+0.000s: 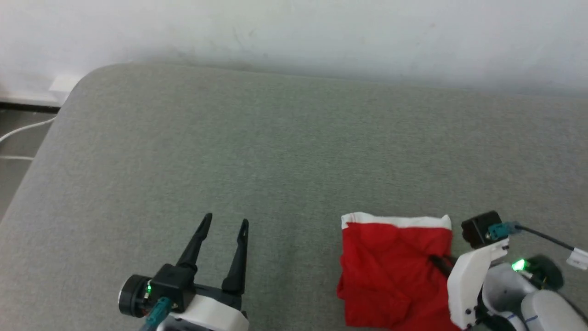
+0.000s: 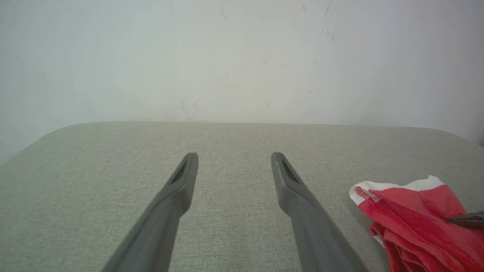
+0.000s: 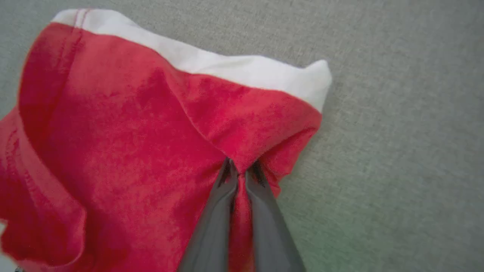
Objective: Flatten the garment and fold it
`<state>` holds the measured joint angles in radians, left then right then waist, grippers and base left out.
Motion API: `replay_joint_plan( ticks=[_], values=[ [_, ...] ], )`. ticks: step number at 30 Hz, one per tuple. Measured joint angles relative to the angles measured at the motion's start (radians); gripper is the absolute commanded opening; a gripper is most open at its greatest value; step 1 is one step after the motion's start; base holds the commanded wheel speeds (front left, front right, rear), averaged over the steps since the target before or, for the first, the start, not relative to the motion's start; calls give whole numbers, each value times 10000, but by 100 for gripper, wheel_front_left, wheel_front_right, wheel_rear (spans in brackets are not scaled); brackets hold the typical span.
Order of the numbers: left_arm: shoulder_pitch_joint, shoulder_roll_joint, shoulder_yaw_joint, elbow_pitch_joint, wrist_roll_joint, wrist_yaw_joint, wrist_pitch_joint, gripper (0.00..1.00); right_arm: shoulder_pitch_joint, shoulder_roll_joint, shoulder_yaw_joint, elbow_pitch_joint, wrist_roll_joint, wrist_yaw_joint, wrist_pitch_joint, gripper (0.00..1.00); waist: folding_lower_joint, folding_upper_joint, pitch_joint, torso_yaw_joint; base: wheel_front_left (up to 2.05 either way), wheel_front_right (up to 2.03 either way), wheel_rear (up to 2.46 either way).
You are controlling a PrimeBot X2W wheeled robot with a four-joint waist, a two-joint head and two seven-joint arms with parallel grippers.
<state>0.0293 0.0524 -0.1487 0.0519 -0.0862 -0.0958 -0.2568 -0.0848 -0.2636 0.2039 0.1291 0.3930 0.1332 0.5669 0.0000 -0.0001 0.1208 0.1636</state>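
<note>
The garment is a roughly square bundle of bright red fabric with a white band along its far edge, lying near the front right of the grey cushioned surface. My right gripper is shut on a pinch of red fabric at the garment's right side; in the right wrist view the right gripper has its two fingers pressed together with the garment puckering around them. My left gripper stands open over bare cushion well left of the garment. The left wrist view has the open left gripper with the garment at lower right.
A pale wall runs behind the cushion's far edge. The cushion's rounded left corner drops to a floor with a white cable. Wide bare cushion lies to the left of and beyond the garment.
</note>
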Motion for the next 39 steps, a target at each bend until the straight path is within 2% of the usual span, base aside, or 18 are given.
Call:
replay_joint_plan(
  ticks=[5,10,15,20,24,30,39],
  values=[
    [-1,-4,-384,8,-17,10,0,100,-796,-1248,913,-376,-1206,-4,-125,0,0,0,-73,-650,0,0,0],
    [-203,-13,-729,-6,-104,88,0,100,-1477,-2679,1728,-602,-1582,0,31,0,0,0,-18,-1513,0,0,0],
    [-739,-17,-849,-25,-104,92,0,100,-2039,-3962,1866,-378,-1542,0,-205,0,0,0,209,-2391,0,0,0],
    [-1267,-19,-851,-33,-6,73,0,100,-2347,-4982,1664,548,-1438,-2,-1053,0,1,0,740,-2990,0,0,0],
    [-1649,-8,-842,-36,35,-42,0,100,-2558,-5260,1321,1494,-1432,-2,-2038,0,1,0,1315,-3228,0,0,0],
    [-1919,56,-825,-35,142,-119,0,100,-2967,-5294,566,2957,-1793,-2,-3430,0,2,0,2211,-3248,0,0,0],
    [-2066,84,-769,-29,176,-182,0,100,-3262,-5191,-752,4729,-2740,-2,-4374,0,0,0,2847,-2835,0,0,0]
  ],
)
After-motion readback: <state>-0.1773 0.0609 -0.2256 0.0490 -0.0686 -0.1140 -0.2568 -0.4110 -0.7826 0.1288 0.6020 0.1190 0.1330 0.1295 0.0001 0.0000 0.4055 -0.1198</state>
